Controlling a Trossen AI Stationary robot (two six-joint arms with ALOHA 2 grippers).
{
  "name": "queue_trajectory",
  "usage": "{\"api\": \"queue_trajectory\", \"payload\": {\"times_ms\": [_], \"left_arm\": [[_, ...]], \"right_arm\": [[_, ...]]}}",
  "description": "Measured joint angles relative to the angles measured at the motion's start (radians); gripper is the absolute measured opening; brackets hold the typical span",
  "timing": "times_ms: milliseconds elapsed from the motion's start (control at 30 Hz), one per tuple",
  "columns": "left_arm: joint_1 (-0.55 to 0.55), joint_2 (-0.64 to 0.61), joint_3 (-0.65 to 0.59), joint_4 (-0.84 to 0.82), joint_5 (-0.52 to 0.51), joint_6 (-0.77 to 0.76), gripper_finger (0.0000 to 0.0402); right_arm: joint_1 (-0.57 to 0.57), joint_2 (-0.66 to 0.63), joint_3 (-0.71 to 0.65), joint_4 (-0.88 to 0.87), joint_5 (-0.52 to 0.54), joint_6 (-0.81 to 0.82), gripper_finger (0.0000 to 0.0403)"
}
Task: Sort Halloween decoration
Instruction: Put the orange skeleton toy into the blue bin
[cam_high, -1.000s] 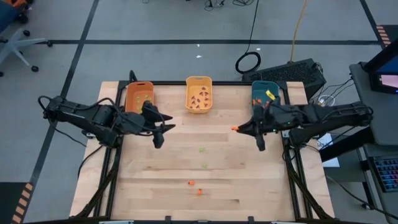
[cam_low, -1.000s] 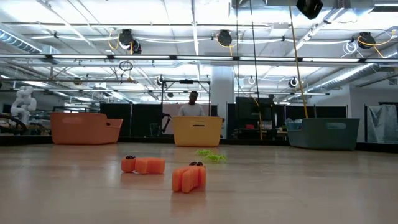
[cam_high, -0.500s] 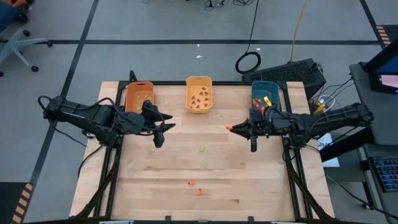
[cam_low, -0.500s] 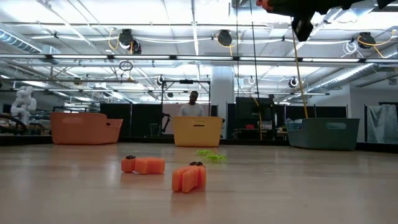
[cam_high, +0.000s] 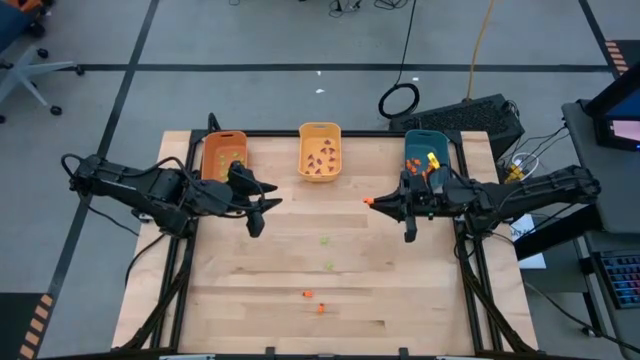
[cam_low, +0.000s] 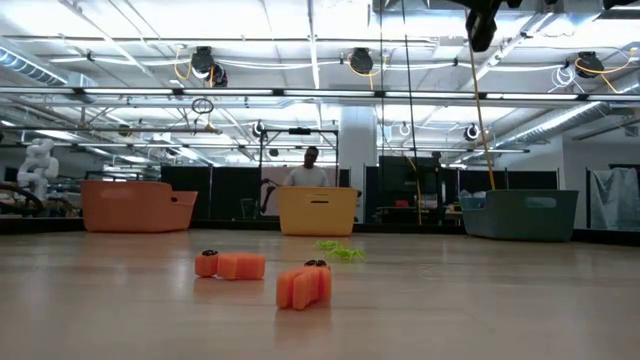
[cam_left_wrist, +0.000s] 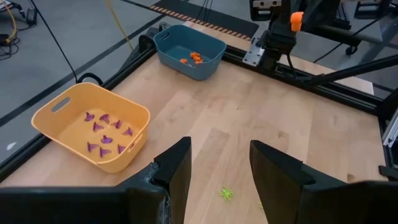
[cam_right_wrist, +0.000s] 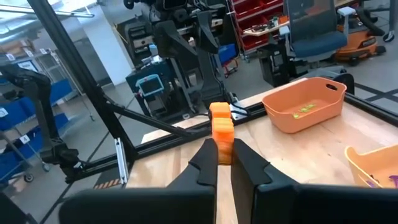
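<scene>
A pale wooden table with a dark metal frame stands on a grey concrete floor crossed by dark tape lines. A coiled black cable lies on the floor behind the table, near a dark keyboard-like unit. An office chair sits at the far left. Across the room, long ceiling lights run over steel trusses, and a person stands beyond the table.
</scene>
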Motion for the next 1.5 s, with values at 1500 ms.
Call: {"api": "queue_trajectory", "payload": {"times_ms": [1500], "left_arm": [[0.000,0.000,0.000,-0.001,0.000,0.009,0.0161]], "right_arm": [[0.000,0.000,0.000,-0.012,0.001,-0.603,0.0002]]}}
